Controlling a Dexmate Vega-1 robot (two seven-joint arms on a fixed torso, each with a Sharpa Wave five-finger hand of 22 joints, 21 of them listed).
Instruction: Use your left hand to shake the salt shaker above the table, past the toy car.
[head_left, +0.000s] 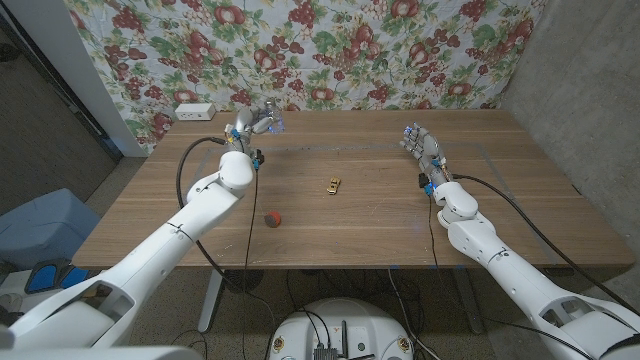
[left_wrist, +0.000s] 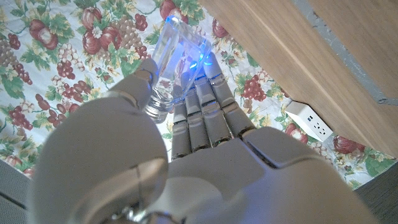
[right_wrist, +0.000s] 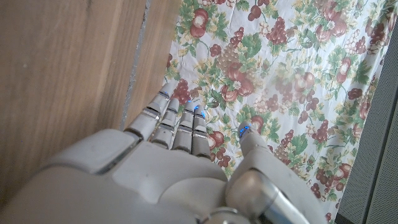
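A: Head view. Left hand (head_left: 243, 130) is raised over the far left part of the table (head_left: 360, 225), fingers closed around the salt shaker (head_left: 266, 122), a clear glass piece held off the wood.

B: Toy car (head_left: 333, 185)?

A: Small, yellow, mid-table, nearer the robot than the shaker and well apart from it. A small red object (head_left: 272, 218) lies nearer still, to the robot's left of the car.

B: Right hand (head_left: 420, 145)?

A: Over the right side of the table, fingers extended and spread, holding nothing.

B: Left wrist view.

A: Left hand (left_wrist: 186, 149) grips the salt shaker (left_wrist: 177, 59) between thumb and fingers; glass is transparent, lit blue. Floral cloth (left_wrist: 56, 68) behind, with a white power strip (left_wrist: 309, 121) near the table edge.

B: Right wrist view.

A: Right hand (right_wrist: 180, 155) is empty, fingers straight and side by side, thumb apart.
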